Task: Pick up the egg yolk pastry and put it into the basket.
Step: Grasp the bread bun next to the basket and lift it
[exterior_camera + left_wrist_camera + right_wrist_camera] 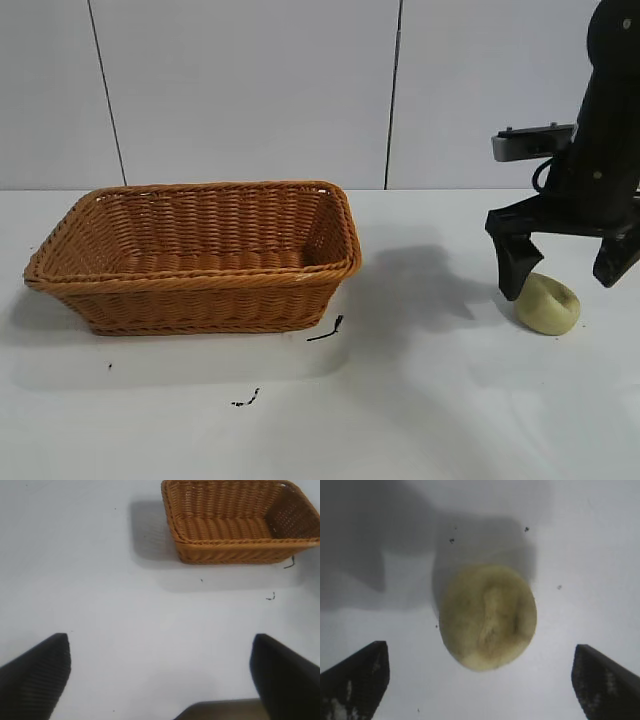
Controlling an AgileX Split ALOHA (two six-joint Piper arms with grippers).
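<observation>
Right arm: one, black, reaching steeply down over the egg yolk pastry, wrist camera bracket jutting toward the basket side. Right gripper: fingers spread wide, one tip on each side of the pastry and slightly above it, neither touching it; nothing held.

Egg yolk pastry: one, pale yellow, rounded, lying on the white table, well apart from the basket, on the side of the basket's short end nearest the right arm. It sits a little tilted, its flatter face turned up and toward the exterior camera.

Basket: one, rectangular orange-brown wicker with a braided rim, upright on the table, nothing visible inside.

Left gripper: out of the exterior view; its own wrist view shows two dark fingertips spread apart over bare table, with the basket well beyond them. Nothing between the tips.

View differences: the right wrist view alone shows the pastry from above, with its creased, dimpled top, lying between and ahead of the right gripper tips. The exterior view alone shows the right arm's posture. Both the exterior and left wrist views show two small black marks on the table just beside the basket's near corner.
</observation>
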